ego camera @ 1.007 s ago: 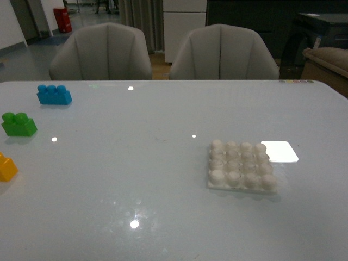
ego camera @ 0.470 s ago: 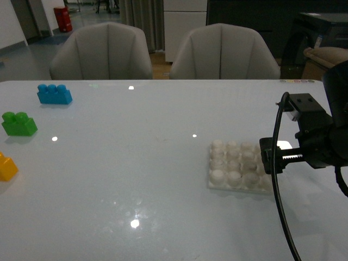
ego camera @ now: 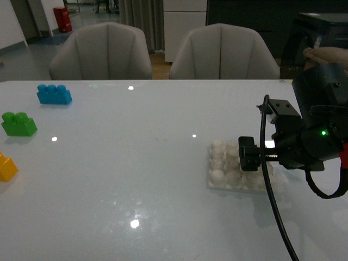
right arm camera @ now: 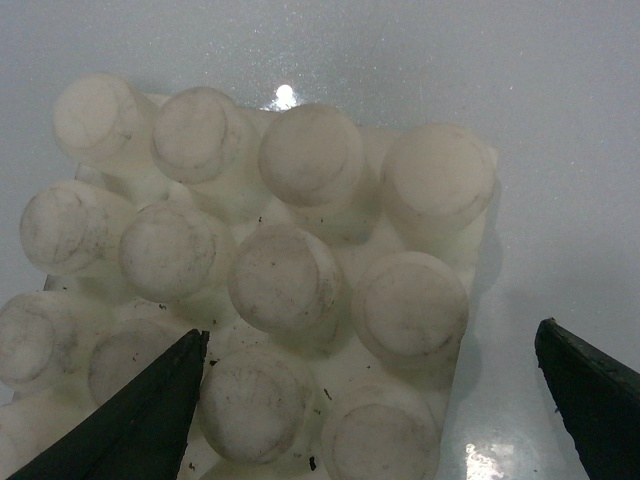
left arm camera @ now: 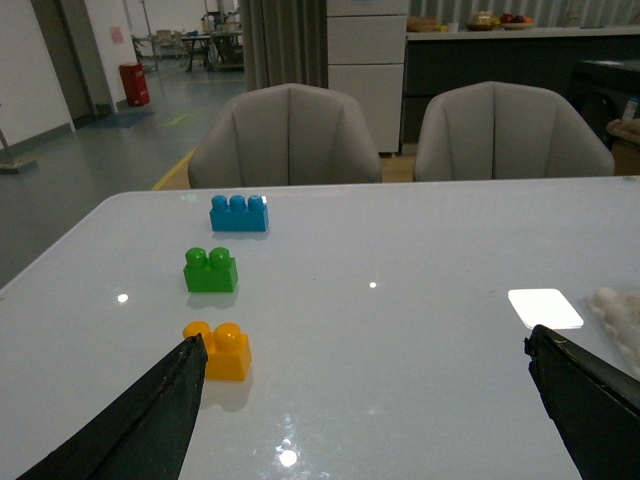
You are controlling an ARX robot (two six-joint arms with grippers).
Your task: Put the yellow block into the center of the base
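- Yellow block (ego camera: 6, 167) lies untouched at the 9 o'clock edge of the table (ego camera: 136, 163) — nothing inserted yet.
- Base (ego camera: 223, 173) sits toward 4 o'clock (centre bare); right gripper (ego camera: 249, 154) hovers above, jaws apart, empty.
- Left gripper (left arm camera: 362, 343) is spread wide well back from the block; pick-up and insertion remain.

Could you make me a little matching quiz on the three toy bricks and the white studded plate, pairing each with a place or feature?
1. blue brick
2. green brick
3. yellow block
4. base

A. white, below the open right gripper
B. three studs on top
C. between the other two bricks
D. cut off at the front view's left edge

Pairs: 1-B, 2-C, 3-D, 4-A.
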